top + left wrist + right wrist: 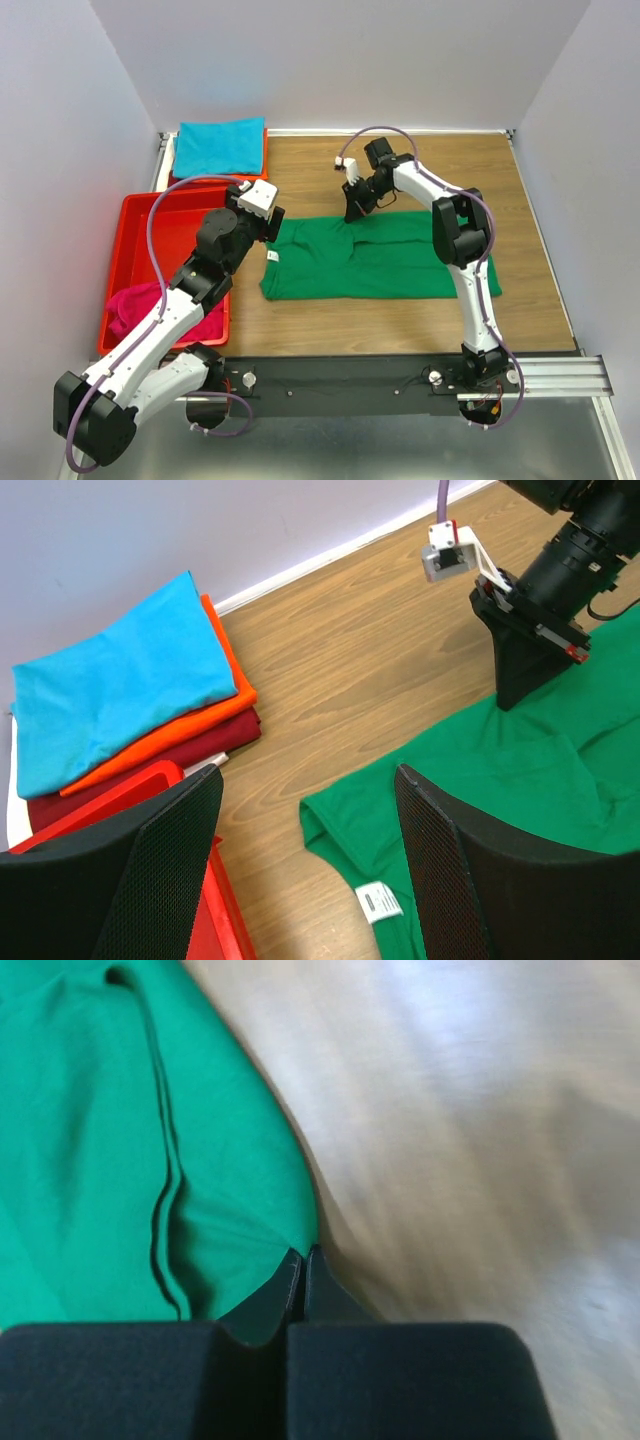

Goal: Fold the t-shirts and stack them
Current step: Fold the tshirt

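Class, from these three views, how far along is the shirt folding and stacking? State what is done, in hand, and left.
Done: teal t-shirt, orange t-shirt and dark red t-shirt lie folded in one stack. In hand: green t-shirt lies on the table, right gripper shut on its far edge, left gripper open near its collar. Left: magenta t-shirt, crumpled in the red tray.

The spread t-shirt lies on the table, the tray to its left, the folded stack behind the tray.
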